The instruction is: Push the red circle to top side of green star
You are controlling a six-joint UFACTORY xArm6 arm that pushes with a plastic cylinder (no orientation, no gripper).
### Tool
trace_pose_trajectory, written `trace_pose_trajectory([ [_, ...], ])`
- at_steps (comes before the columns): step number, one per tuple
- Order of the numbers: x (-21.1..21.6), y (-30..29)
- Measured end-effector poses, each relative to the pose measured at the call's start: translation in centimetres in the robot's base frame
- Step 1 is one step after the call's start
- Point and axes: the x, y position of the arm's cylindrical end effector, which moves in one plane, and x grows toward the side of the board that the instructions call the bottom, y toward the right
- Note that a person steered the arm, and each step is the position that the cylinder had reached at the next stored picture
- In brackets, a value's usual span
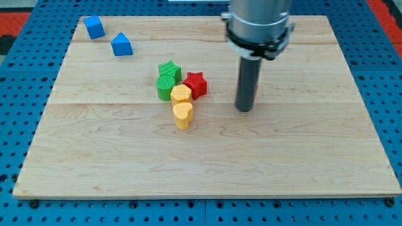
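Only one camera view here. The arm's rod comes down from 12 o'clock, and the tip (pixel 244 109) sits on the wooden board (pixel 314 163), well off to the 3 o'clock side of the block cluster. There's no gripper on this rig, just the rod, so nothing opens or closes.

A sliver of red (pixel 257 94) peeks out at the rod's 3 o'clock edge, probably the red circle, but it's mostly hidden.

The green star (pixel 169 69) has a green cylinder (pixel 166 86) touching it at 6 o'clock. A red star (pixel 196 83) sits at its 4 o'clock, with a yellow hexagon (pixel 181 95) and yellow heart (pixel 182 114) lower down.

Two blue blocks, a cube (pixel 94 27) and a house-shaped one (pixel 121 44), sit at 10 o'clock.
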Motion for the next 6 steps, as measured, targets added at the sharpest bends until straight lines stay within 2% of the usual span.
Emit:
trace_pose_trajectory([
  [1,-4.0,4.7],
  [2,-7.4,-1.9],
  [4,-12.8,2.5],
  [5,-13.6,0.3],
  [6,-13.7,-5.0],
])
